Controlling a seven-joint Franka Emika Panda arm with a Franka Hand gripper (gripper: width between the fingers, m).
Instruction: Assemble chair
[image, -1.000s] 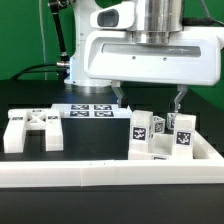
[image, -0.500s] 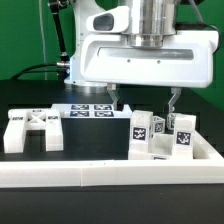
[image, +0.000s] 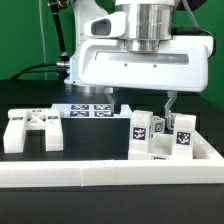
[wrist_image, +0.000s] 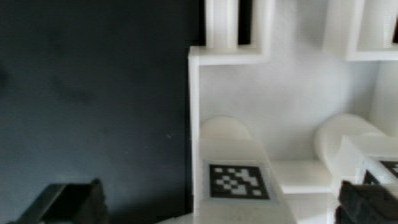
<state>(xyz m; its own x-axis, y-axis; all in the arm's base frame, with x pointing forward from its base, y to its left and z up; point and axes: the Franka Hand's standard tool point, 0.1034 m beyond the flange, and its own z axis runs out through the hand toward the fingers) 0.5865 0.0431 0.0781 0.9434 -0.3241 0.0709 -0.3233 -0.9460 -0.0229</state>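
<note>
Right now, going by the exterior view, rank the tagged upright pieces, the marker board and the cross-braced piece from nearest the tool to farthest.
1. The tagged upright pieces: below the tool, exterior view's right.
2. The marker board: beside the tool, toward the exterior view's left.
3. The cross-braced piece: far exterior view's left.

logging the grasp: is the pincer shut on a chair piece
No, the pincer stands open, fingers wide apart above the tagged chair pieces, nothing clamped between them.

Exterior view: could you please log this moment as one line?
jaws: open, empty | position: over upright tagged chair pieces | grasp: none
</note>
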